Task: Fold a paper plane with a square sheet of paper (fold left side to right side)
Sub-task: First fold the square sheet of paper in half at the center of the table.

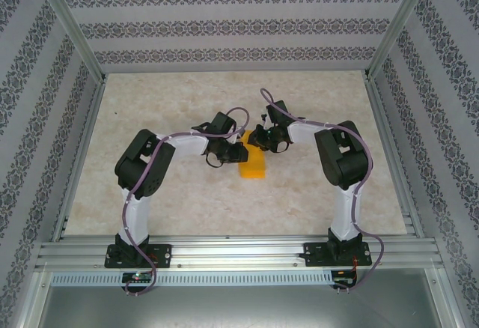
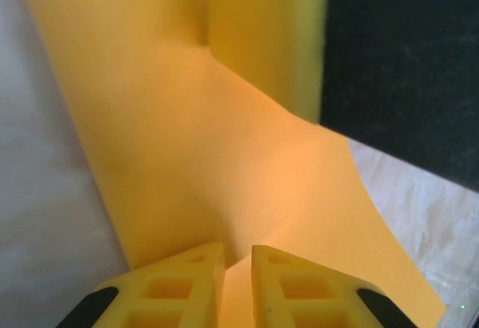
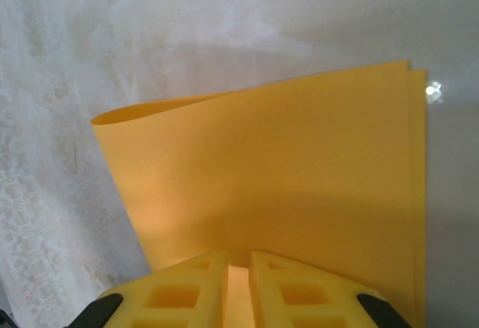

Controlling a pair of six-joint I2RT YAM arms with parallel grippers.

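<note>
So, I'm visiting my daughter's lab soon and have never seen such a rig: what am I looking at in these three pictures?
You see two robot arms, a left arm and a right arm, bolted at the near edge of a pale table. The wide picture comes from a fixed camera above and behind them. The other two come from a small camera on each wrist, so the yellow fingers at the bottom belong to that arm's own gripper. On the table lies one sheet of orange paper, folded over; the right wrist picture shows two layers at its edge. The left gripper and the right gripper are each slightly open over that paper, which curves upward near the left one.
</note>
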